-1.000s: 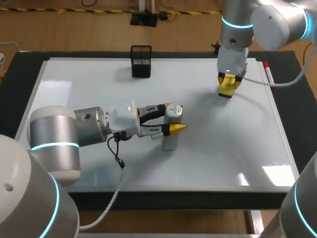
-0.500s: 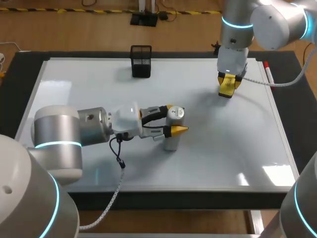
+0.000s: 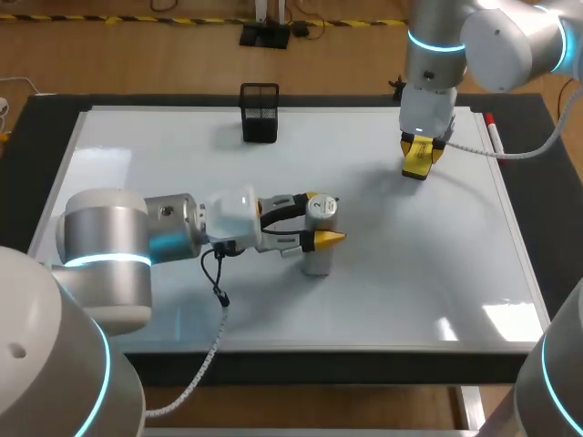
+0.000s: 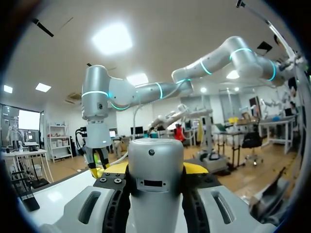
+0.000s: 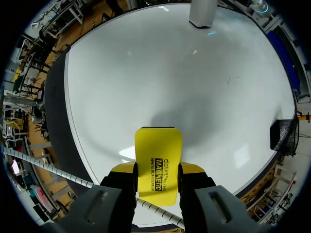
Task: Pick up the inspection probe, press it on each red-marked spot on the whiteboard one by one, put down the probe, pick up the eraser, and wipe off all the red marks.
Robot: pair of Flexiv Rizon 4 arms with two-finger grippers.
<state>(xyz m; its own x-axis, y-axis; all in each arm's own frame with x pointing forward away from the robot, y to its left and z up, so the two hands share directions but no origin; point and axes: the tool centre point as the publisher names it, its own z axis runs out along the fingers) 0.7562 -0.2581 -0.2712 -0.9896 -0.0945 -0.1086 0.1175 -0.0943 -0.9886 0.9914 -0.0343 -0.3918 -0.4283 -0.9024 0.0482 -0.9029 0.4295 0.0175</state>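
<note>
**Two hands loaded, no red marks to be seen**

Both tools are held at once. The left hand (image 3: 321, 218) is clamped on the probe (image 3: 316, 260), one yellow-tipped finger on each side of its silver body just below the cap. The right hand (image 3: 420, 147) grips the yellow eraser (image 3: 415, 165) flat between its fingers.

The probe stands upright with its foot seemingly on the whiteboard (image 3: 410, 273). It is near the middle of the surface (image 3: 55, 105), a little toward the near edge. The eraser hangs over the board toward the far right corner, well apart from the probe. The right wrist view shows bare white board spreading ahead of it, and I cannot tell whether its lower end touches.

I can make out no red spot anywhere on the board, under the probe or ahead of the eraser. By my reading the pressing is either on its last spot, hidden beneath the probe's foot, or already done. The wiping has little or nothing left to catch.

The probe has not yet been put down, so I judge that to be the step in hand. It calls for a straight lift off the board and a clear place to set the probe down before the fingers part. That could be beside the black mesh holder (image 3: 260, 114) at the far edge. The red marker (image 3: 492, 134) lies along the right edge, clear of both hands
</note>
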